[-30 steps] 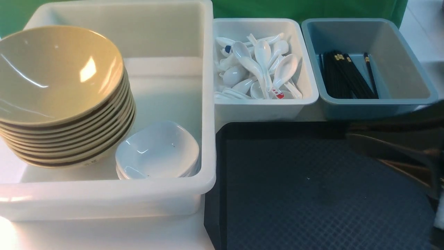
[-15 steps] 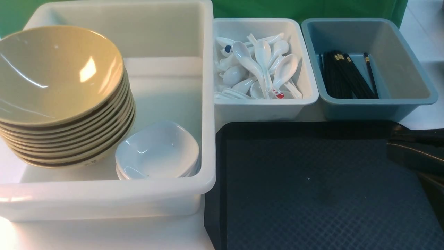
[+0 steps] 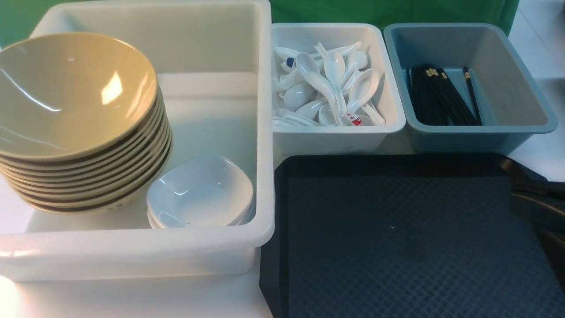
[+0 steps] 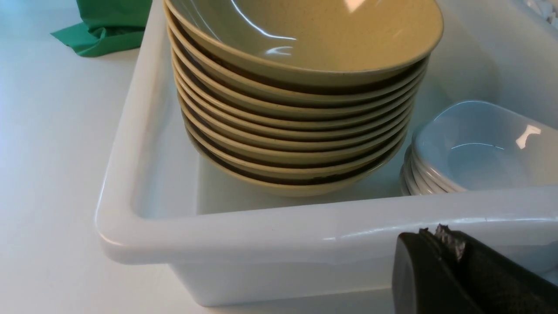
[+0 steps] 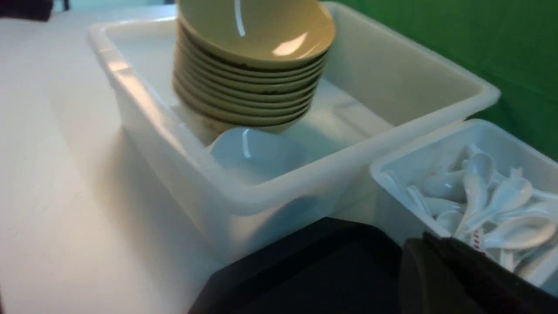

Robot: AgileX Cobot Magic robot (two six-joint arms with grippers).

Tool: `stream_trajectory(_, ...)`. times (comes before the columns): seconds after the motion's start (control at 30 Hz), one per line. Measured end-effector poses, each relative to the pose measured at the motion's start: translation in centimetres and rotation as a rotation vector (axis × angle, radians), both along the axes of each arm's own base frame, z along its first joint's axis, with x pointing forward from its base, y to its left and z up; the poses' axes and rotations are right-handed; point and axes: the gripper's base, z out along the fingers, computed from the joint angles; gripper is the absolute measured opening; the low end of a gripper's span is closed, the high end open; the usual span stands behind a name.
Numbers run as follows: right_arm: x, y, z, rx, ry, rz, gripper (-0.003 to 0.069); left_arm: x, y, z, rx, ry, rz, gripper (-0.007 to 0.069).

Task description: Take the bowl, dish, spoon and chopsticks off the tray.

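Note:
The black tray [image 3: 397, 247] has nothing on it. Olive-tan bowls [image 3: 66, 92] stand stacked in the large white bin [image 3: 132, 243], with small white dishes [image 3: 201, 190] stacked beside them. White spoons [image 3: 331, 88] lie piled in the small white bin. Black chopsticks [image 3: 441, 95] lie in the grey-blue bin. My right gripper [image 3: 529, 198] is at the tray's right edge; in its wrist view it [image 5: 425, 244] is shut and empty. My left gripper [image 4: 436, 235] is shut and empty, just outside the large bin's near wall, and is out of the front view.
The small white bin [image 3: 335, 134] and the grey-blue bin [image 3: 516, 88] stand side by side behind the tray. One spoon in the pile has a red mark [image 3: 353, 118]. A green cloth [image 4: 109, 30] lies on the white table beyond the large bin.
My right arm has pulled back to the right, from over the tray's right side to its right edge. Nothing else has moved.

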Motion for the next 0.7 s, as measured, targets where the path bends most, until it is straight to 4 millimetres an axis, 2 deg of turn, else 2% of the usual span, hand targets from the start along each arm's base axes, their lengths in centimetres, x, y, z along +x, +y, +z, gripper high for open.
stream_trajectory(0.1, -0.1, -1.9, -2.8, 0.109, 0.012, -0.160, 0.0046, 0.0, 0.0, 0.0, 0.000, 0.000, 0.000, -0.0011)
stream_trajectory(0.13, -0.1, -2.1, -3.0, 0.107, 0.009, -0.172, 0.0046, 0.0, 0.0, 0.0, 0.000, 0.000, 0.000, -0.0011)
stream_trajectory(0.17, -0.2, -3.0, -4.6, 0.135, 0.028, -0.266, 0.0046, 0.0, 0.0, 0.0, 0.000, 0.000, 0.000, -0.0011)
stream_trajectory(0.33, -0.9, -5.8, -9.4, 0.110, 0.024, -0.569, 0.0046, 0.0, 0.0, 0.0, 0.000, 0.000, 0.000, -0.0011)
stream_trajectory(0.53, -2.1, -7.1, -13.9, 0.084, 0.015, -0.750, 0.0046, 0.0, 0.0, 0.0, 0.000, 0.000, 0.000, -0.0011)
stream_trajectory(0.7, -2.4, -7.5, -15.5, 0.134, 0.086, -0.817, 0.0046, 0.0, 0.0, 0.0, 0.000, -0.001, 0.000, -0.0011)
